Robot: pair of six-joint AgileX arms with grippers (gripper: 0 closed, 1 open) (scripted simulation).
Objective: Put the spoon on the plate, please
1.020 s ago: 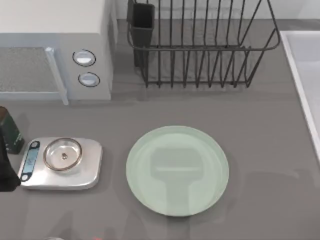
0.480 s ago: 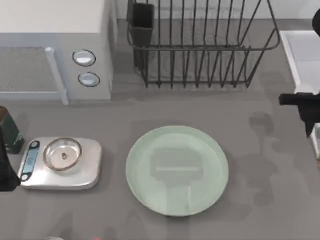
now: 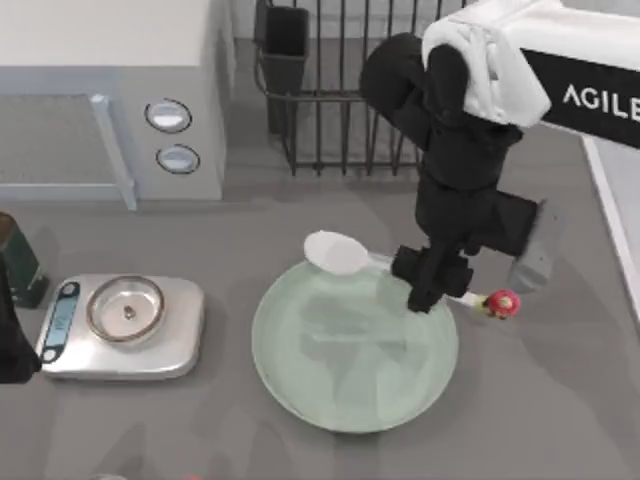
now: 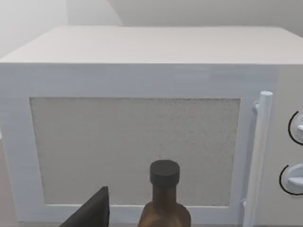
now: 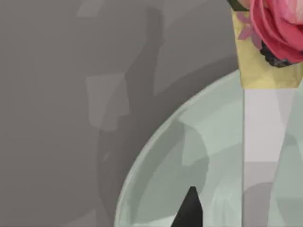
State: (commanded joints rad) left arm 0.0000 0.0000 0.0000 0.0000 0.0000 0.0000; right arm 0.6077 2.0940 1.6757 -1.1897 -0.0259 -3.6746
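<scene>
Top view first: we are holding the spoon (image 3: 400, 266) with our right gripper (image 3: 428, 287), and the jaws are pinching its thin handle near the middle. The spoon is lying almost flat, pointing left to right. Its round bowl is hanging over the far left part of the plate (image 3: 340, 380), and its little red end is sticking out past the plate's right edge. So we are thinking the spoon needs to slide a bit toward the plate's middle before we are letting go. Our left arm (image 3: 12, 335) is waiting at the left edge, beside the scale (image 3: 180, 335).
</scene>
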